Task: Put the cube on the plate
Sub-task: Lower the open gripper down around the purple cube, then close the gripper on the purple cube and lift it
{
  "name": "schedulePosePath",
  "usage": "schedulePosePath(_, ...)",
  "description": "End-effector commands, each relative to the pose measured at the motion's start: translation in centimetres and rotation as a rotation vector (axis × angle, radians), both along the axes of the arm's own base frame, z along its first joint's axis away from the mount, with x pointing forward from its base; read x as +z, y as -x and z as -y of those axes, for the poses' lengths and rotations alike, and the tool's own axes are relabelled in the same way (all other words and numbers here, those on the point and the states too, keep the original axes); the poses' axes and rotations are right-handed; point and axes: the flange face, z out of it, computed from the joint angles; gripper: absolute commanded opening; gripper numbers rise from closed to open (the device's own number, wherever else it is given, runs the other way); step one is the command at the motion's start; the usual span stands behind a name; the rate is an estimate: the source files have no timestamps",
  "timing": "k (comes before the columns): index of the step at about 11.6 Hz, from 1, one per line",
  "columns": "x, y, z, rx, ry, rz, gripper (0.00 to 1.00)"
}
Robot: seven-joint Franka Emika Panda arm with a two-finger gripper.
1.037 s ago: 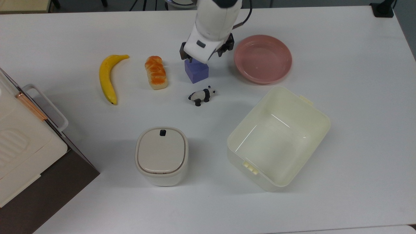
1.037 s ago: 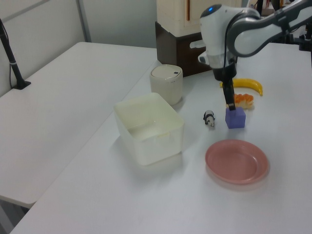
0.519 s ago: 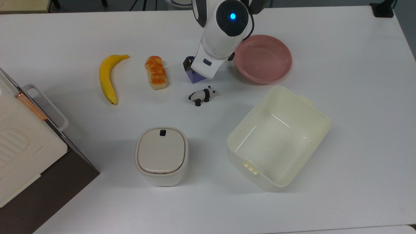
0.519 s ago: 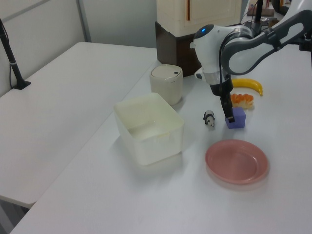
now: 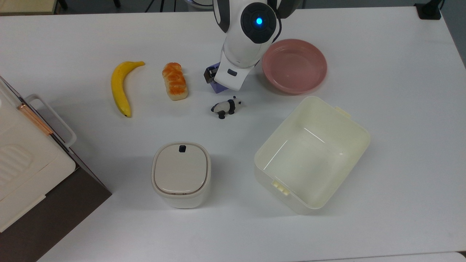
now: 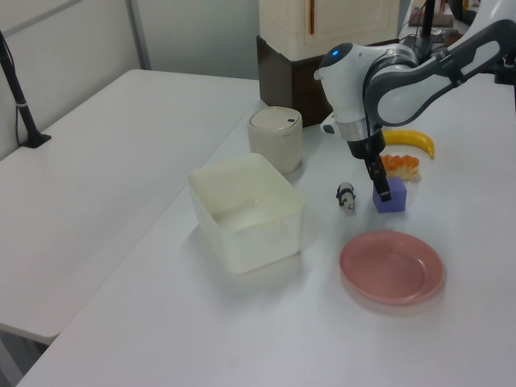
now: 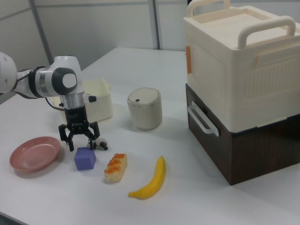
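The small matte purple-blue cube (image 7: pixel 85 158) sits on the white counter (image 5: pixel 364 225), not on the round glossy pink plate (image 5: pixel 294 66). In the right view the two-finger black tool (image 7: pixel 80 145) hangs just above the cube with its fingers (image 7: pixel 71 142) spread apart, wider than the block, and holding nothing. In the top view the white arm covers most of the cube (image 5: pixel 217 86), leaving one corner and edge in sight, with the tool (image 5: pixel 218 78) low over it. In the left view the tool (image 6: pixel 382 192) reaches down at the cube (image 6: pixel 390 196), and the plate (image 6: pixel 392 267) lies nearer the camera, apart from the block.

In the top view the plate lies to the top view's right of the cube, close but not touching. A glazed orange bread toy (image 5: pixel 174 80) lies to the top view's left of the cube, and a yellow banana (image 5: pixel 121 87) lies farther left. A small black-and-white panda figure (image 5: pixel 226 107) stands just near of the cube. A cream rectangular tub (image 5: pixel 312 154) lies open at the near right, and a cream lidded bin (image 5: pixel 181 173) stands near the middle
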Motion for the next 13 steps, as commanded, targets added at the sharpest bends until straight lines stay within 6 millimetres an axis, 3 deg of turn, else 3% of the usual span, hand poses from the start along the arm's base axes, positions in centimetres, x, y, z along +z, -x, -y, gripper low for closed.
schedulePosePath(1, -0.3, -0.1, 0.4, 0.037, 0.008, -0.001, 0.88)
schedulePosePath(2, 0.2, -0.4, 0.6, 0.052, 0.003, 0.0, 0.95)
schedulePosePath(4, -0.6, -0.1, 0.6, 0.075, 0.016, -0.019, 0.98)
schedulePosePath(8, -1.0, -0.2, 0.7, 0.09, 0.028, -0.024, 0.98)
schedulePosePath(9, -1.2, -0.1, 0.7, 0.091, 0.028, -0.028, 0.87)
schedulePosePath(10, -1.6, 0.0, 0.3, 0.094, 0.029, -0.034, 0.63)
schedulePosePath(12, -1.5, 0.0, 0.3, 0.093, 0.032, -0.034, 0.44)
schedulePosePath(13, -1.3, 0.0, 0.2, 0.087, 0.032, -0.032, 0.43)
